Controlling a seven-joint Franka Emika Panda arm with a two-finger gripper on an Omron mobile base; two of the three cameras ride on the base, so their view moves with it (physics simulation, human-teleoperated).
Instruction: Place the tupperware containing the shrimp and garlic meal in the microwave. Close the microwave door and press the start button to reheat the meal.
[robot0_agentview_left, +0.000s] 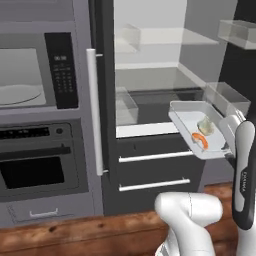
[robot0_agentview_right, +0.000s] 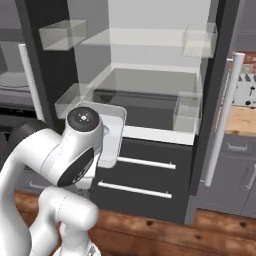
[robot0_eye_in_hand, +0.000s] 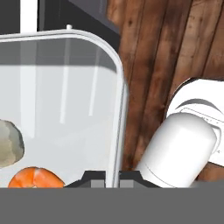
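The clear tupperware (robot0_agentview_left: 186, 118) hangs tilted in the air in front of the open fridge, with the orange shrimp (robot0_agentview_left: 200, 140) and the whitish garlic bulb (robot0_agentview_left: 205, 125) lying in it. My gripper (robot0_agentview_left: 226, 145) is at the tray's right edge, shut on its rim. In the hand view the fingertips (robot0_eye_in_hand: 95, 176) clamp the rim of the tupperware (robot0_eye_in_hand: 65, 105), with the shrimp (robot0_eye_in_hand: 35, 177) and garlic (robot0_eye_in_hand: 8, 146) at lower left. The microwave (robot0_agentview_left: 30, 75) is far to the left, its pale cavity open, with the turntable (robot0_agentview_left: 17, 94) and black keypad (robot0_agentview_left: 61, 70). Its door is out of view.
The oven (robot0_agentview_left: 40, 160) sits under the microwave. A tall white handle (robot0_agentview_left: 92, 110) stands between the microwave and the fridge interior (robot0_agentview_left: 150, 75), with glass shelves and two dark drawers (robot0_agentview_left: 155, 172) below. My own arm joint (robot0_agentview_right: 82, 125) hides part of the tupperware (robot0_agentview_right: 112, 135) in the right view. The floor is wooden.
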